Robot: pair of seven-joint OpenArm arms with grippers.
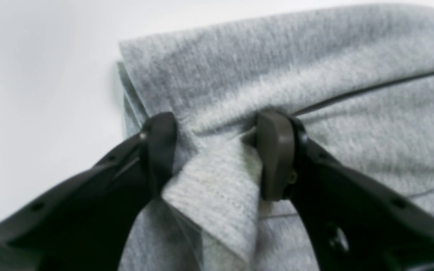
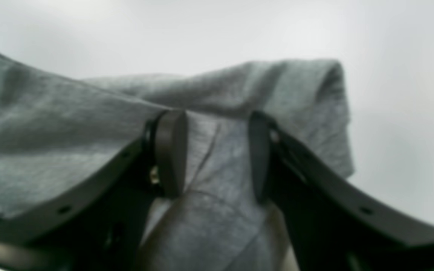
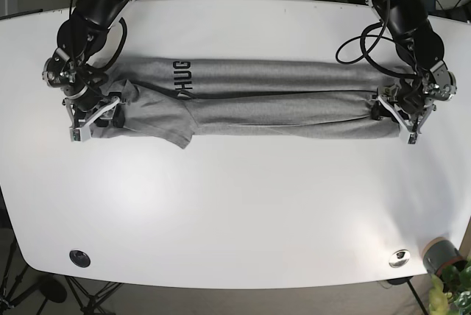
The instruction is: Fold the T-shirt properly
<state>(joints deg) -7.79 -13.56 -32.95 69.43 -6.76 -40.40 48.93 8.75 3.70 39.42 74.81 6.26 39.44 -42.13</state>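
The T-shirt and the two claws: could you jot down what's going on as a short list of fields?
item: grey T-shirt, folded into a long band across the white table
print: dark letters near one end
left gripper: at the shirt's other end, fabric bunched between its fingers
right gripper: at the lettered end, fabric between its fingers too
jaw state: gaps visible, a firm pinch not clear

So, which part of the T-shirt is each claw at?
Left claw is part open around a fabric fold at one end of the T-shirt; right claw is part open over fabric at the other end.
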